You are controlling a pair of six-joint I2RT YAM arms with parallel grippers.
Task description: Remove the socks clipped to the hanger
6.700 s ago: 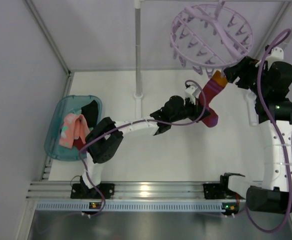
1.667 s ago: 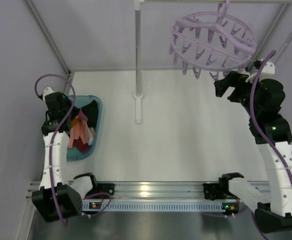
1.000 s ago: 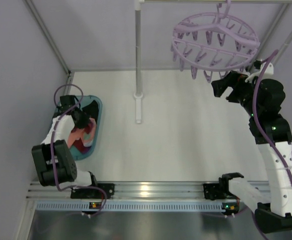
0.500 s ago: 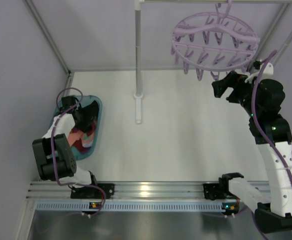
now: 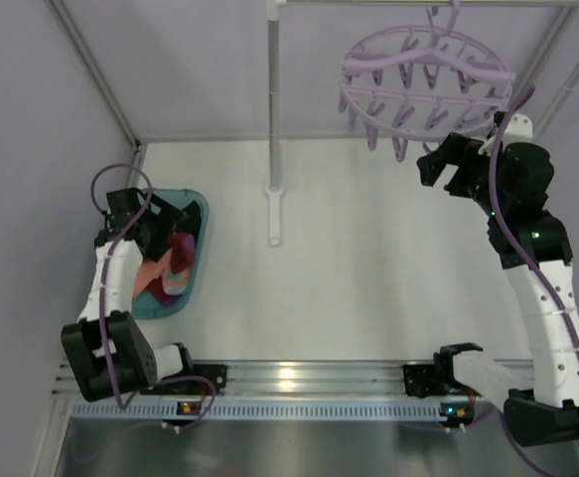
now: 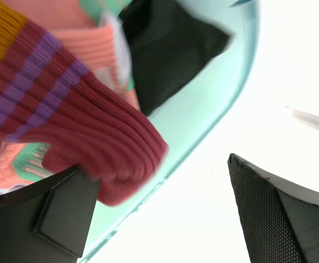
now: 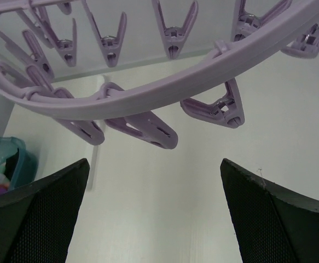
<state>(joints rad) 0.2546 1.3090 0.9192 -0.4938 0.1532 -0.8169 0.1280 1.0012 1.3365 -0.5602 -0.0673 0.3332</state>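
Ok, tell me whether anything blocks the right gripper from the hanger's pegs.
Nothing visible does. The lilac hanger and its dangling pegs hang straight ahead of the open right gripper, with only clear air between. The pegs in view are empty.

Over on your left you've got 1 teal see-through tub (image 5: 204,227) sitting at the edge of the white table (image 5: 368,278). 1 white pole (image 5: 272,99) stands upright toward the back, well apart from it. A silver rail (image 5: 299,379) runs along the near side.
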